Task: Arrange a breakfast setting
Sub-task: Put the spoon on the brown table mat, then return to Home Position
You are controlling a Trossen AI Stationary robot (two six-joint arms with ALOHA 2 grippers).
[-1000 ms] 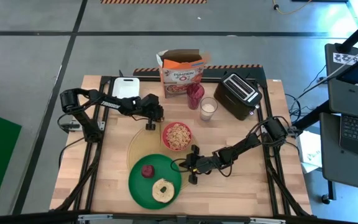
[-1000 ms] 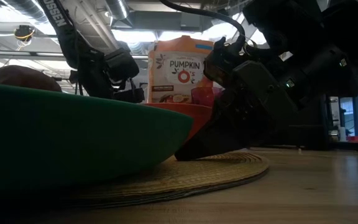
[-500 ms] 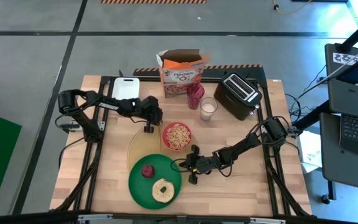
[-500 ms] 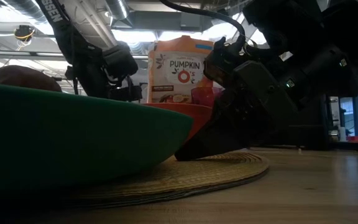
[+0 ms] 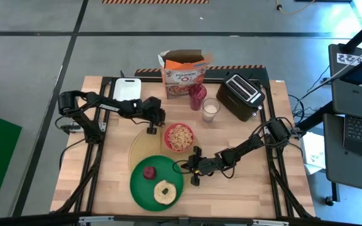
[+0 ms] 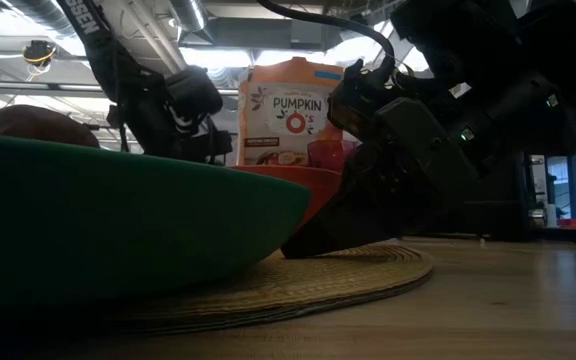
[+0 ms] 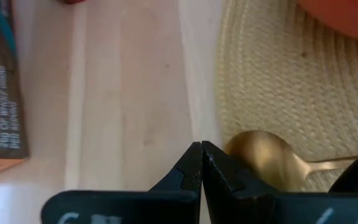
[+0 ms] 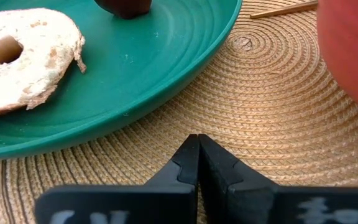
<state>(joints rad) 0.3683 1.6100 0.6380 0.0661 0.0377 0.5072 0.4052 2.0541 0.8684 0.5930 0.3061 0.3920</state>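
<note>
A round tan placemat (image 5: 138,143) lies mid-table. On it stand a green plate (image 5: 140,185) holding a dark-red fruit (image 5: 149,172) and a bagel (image 5: 164,191), and a red bowl (image 5: 170,130) filled with cereal. A gold spoon (image 7: 263,155) lies on the mat's far-left part. My left gripper (image 5: 151,129) is shut, with its tips just beside the spoon's bowl; I cannot tell whether they touch it. My right gripper (image 5: 195,167) is shut at the mat's right part, between plate and bowl. My right gripper has its shut fingertips (image 6: 296,246) down on the placemat's right part (image 8: 272,106), slanting down from the table's right side. They stand beside the green plate's rim (image 8: 185,74) and the mat lies flat under them.
Along the far edge stand a white cutting board (image 5: 126,86), an open cereal box (image 5: 182,75), a red cup (image 5: 197,95), a glass of milk (image 5: 210,109) and a black toaster (image 5: 242,95). Bare wood shows at the table's near right and near left.
My left gripper has shifted only slightly beside the spoon, and its fingers stay shut. My right gripper and the things on the mat have kept still.
</note>
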